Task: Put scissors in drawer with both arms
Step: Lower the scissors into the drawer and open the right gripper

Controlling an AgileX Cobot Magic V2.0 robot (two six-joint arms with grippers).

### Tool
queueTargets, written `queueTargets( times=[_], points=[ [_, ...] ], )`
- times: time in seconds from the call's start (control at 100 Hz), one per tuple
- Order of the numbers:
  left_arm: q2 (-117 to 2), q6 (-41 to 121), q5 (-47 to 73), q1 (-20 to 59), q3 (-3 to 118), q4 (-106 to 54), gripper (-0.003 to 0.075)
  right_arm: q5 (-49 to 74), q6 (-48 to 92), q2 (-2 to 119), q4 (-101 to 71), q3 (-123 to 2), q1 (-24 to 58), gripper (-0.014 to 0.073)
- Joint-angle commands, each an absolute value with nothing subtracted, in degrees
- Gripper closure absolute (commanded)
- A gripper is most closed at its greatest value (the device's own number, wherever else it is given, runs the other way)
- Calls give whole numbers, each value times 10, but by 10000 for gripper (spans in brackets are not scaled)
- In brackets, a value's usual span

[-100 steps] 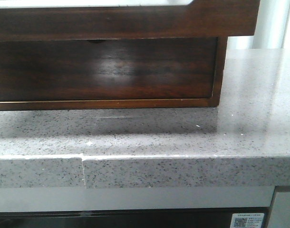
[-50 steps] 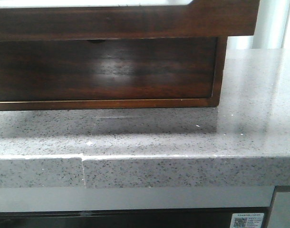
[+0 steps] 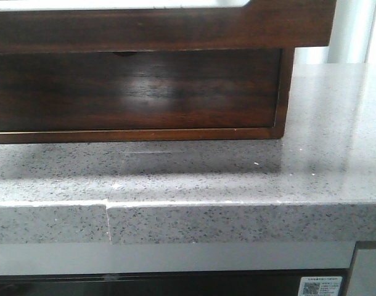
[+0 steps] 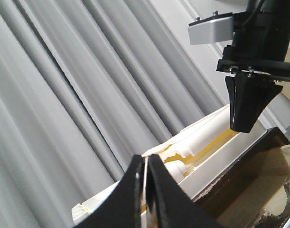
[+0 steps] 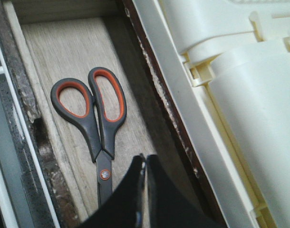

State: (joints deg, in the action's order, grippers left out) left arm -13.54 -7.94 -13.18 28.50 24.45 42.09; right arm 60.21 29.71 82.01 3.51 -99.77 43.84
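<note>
Soft daylight fills all views. The glossy dark-brown wooden drawer front shows a pale blurry glare patch, and the speckled grey stone tabletop shines at the right, with a shadow under the wood. The grey pleated curtains look smeared

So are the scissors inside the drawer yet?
Inside: the scissors lie flat, blades closed, on the drawer floor, free of the right gripper.

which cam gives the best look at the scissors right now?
Right wrist view. The scissors lie flat on the pale wooden floor of the open drawer, both orange-lined loops and the pivot visible, blade tips partly hidden behind the shut right gripper. The front view shows only the drawer fronts; the left wrist view shows no scissors.
</note>
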Motion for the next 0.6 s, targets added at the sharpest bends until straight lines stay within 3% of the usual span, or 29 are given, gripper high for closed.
queueTargets(
  times=[0.0,0.29,0.59],
  points=[
    [-132,-89,-157,290,264,407,742,561,281,788,42,-1014,438,650],
    [-79,-164,-65,290,259,407,742,548,279,756,41,-1012,438,634],
    [-17,-164,-54,290,208,328,742,502,262,714,35,-992,438,634]
  ],
)
